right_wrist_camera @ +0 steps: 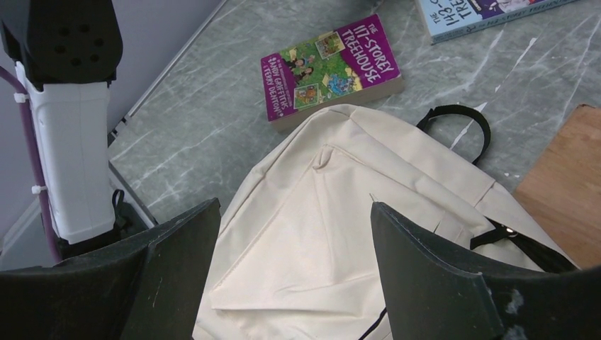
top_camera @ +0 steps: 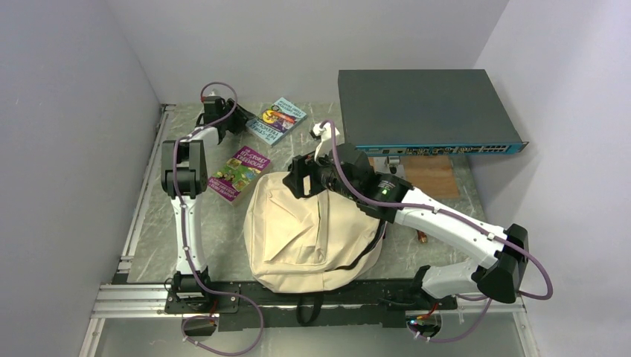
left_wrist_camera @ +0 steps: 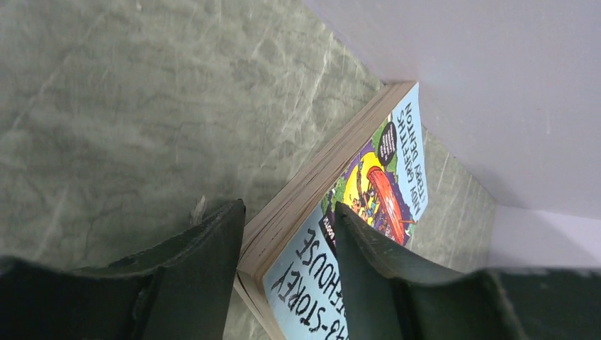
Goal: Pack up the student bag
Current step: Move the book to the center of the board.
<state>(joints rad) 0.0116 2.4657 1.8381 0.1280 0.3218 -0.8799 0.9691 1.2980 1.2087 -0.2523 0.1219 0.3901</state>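
Top external view shows the student bag [top_camera: 312,238] lying flat by the middle of the table's near edge. Its long axis runs near-to-far, with the black carry loop end toward the far edge (straps trail over the near edge). The right gripper [top_camera: 301,178] hovers over that far end, jaws wide apart and empty, and a purple paperback [top_camera: 238,172] lies just left of the bag. At the far edge, left of centre, the left gripper [left_wrist_camera: 287,219] stands partly open astride a blue paperback's [left_wrist_camera: 368,191] page edge, one finger over the cover and the other beside the pages (contact unclear).
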